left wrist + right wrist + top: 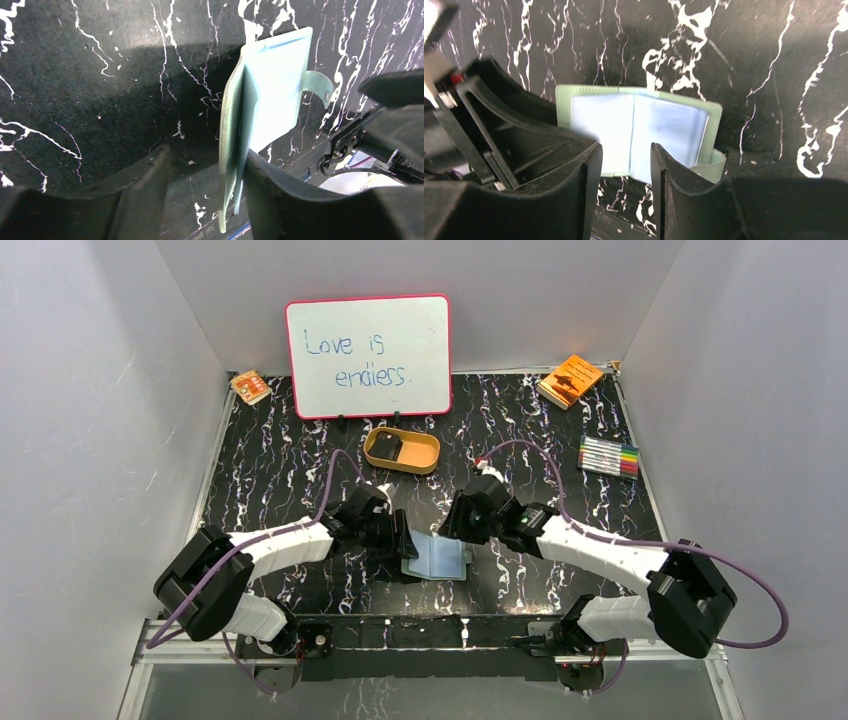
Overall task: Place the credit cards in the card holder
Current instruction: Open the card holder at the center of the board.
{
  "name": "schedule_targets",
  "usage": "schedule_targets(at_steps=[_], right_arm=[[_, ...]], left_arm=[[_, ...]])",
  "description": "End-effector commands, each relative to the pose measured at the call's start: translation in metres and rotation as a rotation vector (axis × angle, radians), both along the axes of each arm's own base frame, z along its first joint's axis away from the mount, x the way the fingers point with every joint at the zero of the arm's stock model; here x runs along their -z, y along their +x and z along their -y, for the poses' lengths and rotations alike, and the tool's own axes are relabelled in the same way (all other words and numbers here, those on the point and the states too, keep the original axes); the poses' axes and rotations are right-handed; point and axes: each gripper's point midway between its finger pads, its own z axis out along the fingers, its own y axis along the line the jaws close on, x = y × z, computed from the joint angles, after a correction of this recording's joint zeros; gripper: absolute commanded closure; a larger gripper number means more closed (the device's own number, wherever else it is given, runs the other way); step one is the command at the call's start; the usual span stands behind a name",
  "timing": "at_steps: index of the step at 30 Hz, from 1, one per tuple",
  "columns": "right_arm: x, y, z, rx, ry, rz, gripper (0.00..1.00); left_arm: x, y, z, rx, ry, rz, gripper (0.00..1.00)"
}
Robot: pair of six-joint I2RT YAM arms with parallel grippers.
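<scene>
Left gripper (206,155) fingers fill the foreground of the left wrist view, set moderately apart. One raised leaf of the card holder (270,95) stands in the gap, close against the finger on the right of that view and clear of the other; it is not clamped. Farther back on the black marbled table (280,470), the tan oval tray (425,462) holds what appear to be several dark credit cards (388,448). The card holder lies opened between both grippers at the near middle of the table, its clear sleeves exposed. Right gripper (624,150) hangs over its far edge, jaws narrowly apart, holding nothing.
</scene>
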Motion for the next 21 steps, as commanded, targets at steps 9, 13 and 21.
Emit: schedule_targets(at_steps=[9, 13, 21], right_arm=[[-0.037, 0.113, -0.025, 0.077, 0.076, 0.082, 0.17], [-0.025, 0.154, -0.024, 0.147, 0.038, 0.066, 0.16], [0.003, 0.21, -0.038, 0.179, -0.015, 0.004, 0.2]], left_arm=[[-0.002, -0.005, -0.003, 0.014, -0.014, 0.013, 0.88], [-0.003, -0.008, -0.013, -0.01, 0.02, 0.015, 0.97], [-0.014, -0.008, -0.031, -0.067, 0.053, 0.06, 0.98]])
